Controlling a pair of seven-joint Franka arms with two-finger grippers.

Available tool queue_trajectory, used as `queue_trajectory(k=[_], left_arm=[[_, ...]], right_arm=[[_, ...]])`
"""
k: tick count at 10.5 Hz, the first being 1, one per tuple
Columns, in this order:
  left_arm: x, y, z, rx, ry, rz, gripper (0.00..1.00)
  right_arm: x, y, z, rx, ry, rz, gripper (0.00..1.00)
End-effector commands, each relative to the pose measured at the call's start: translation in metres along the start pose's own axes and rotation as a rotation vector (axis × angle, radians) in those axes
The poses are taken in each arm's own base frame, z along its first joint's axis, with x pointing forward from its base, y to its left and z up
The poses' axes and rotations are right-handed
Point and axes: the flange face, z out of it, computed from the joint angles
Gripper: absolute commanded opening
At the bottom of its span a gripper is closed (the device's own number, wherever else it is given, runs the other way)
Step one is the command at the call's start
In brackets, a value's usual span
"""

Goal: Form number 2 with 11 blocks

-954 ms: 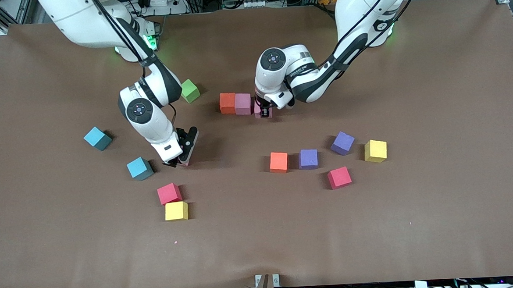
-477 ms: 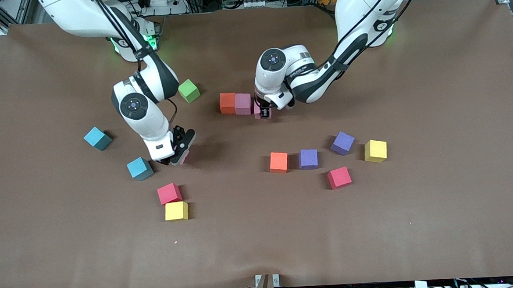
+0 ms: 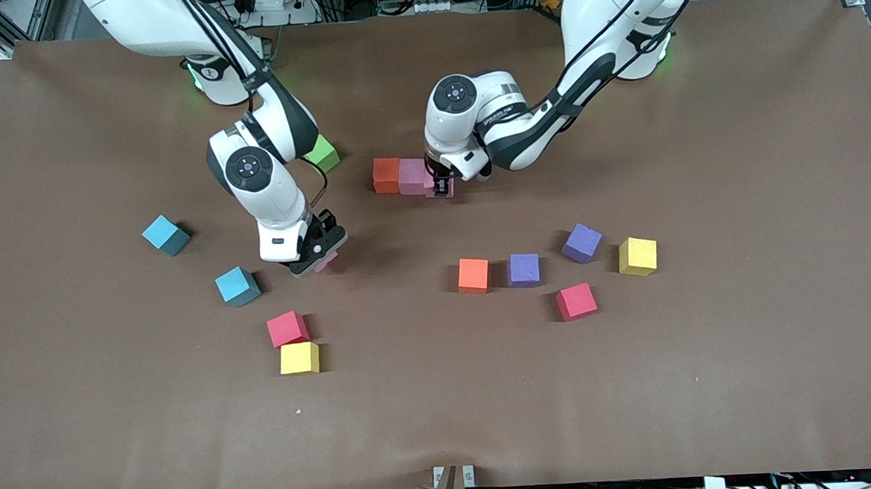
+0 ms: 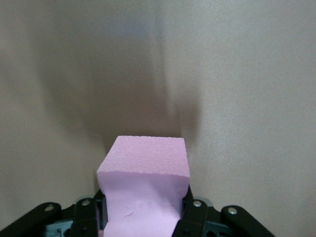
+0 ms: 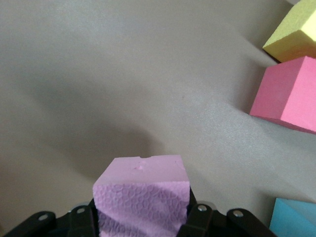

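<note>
The number 2 so far: a red-orange foam cube [image 3: 386, 175] touching a pink foam cube [image 3: 411, 176] in one row, mid-table. Left gripper [image 3: 440, 187] clenched on a second pink cube [image 4: 144, 192] at the row's end. Right gripper [image 3: 317, 257] grips a third pink cube [image 5: 142, 200] over bare cloth near a light blue cube [image 3: 237, 285]. Green cube [image 3: 323, 154] partly hidden by right arm. No legible writing.

In the front view, the pink cube [image 3: 442, 190] in the left gripper [image 3: 440, 185] is mostly covered by it. The right gripper [image 3: 317, 260] hides nearly all of another pink cube [image 3: 326, 263]. The green cube [image 3: 324, 154] is partly hidden by the right arm.
</note>
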Motion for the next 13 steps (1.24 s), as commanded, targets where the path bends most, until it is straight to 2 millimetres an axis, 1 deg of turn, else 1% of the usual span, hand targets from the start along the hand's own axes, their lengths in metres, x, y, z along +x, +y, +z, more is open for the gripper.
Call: queue_trajectory(k=[1,2,3,4,5,6,7,8,9,10,11,12,13], left_arm=[[-0.008,-0.002,0.003,-0.025,0.0,-0.107,0.44],[-0.009,-0.005,0.005,-0.025,0.002,-0.097,0.5],[-0.01,-0.007,0.006,-0.024,0.004,-0.088,1.0],[-0.015,-0.014,0.007,-0.02,0.006,-0.077,1.0],[-0.015,-0.014,0.006,-0.022,0.01,-0.076,1.0],[-0.015,-0.012,0.001,-0.032,0.014,-0.078,1.0],[-0.013,-0.008,-0.011,-0.05,0.027,-0.079,1.0],[-0.01,-0.004,-0.022,-0.061,0.052,-0.085,1.0],[-0.01,0.001,-0.037,-0.082,0.064,-0.089,1.0],[-0.008,0.006,-0.049,-0.098,0.081,-0.092,1.0],[-0.002,0.019,-0.062,-0.114,0.091,-0.1,1.0],[0.006,0.033,-0.071,-0.119,0.103,-0.088,1.0],[0.016,0.048,-0.082,-0.134,0.101,-0.086,1.0]], right_arm=[[-0.002,0.001,-0.003,0.006,-0.005,0.063,0.27],[0.0,-0.008,-0.002,0.006,-0.001,0.123,0.27],[0.003,-0.022,0.001,0.009,0.0,0.212,0.27],[0.009,-0.037,0.001,0.011,0.002,0.292,0.27],[0.013,-0.045,0.002,0.013,0.004,0.386,0.27],[0.017,-0.053,0.005,0.016,0.002,0.455,0.27],[0.02,-0.062,0.009,0.02,-0.001,0.516,0.27],[0.025,-0.069,0.009,0.027,0.013,0.597,0.27],[0.032,-0.081,0.008,0.035,0.023,0.656,0.27],[0.036,-0.085,0.01,0.04,0.024,0.679,0.27],[0.038,-0.088,0.009,0.042,0.027,0.701,0.27],[0.043,-0.096,0.006,0.047,0.033,0.754,0.27],[0.051,-0.11,-0.001,0.054,0.043,0.797,0.27]])
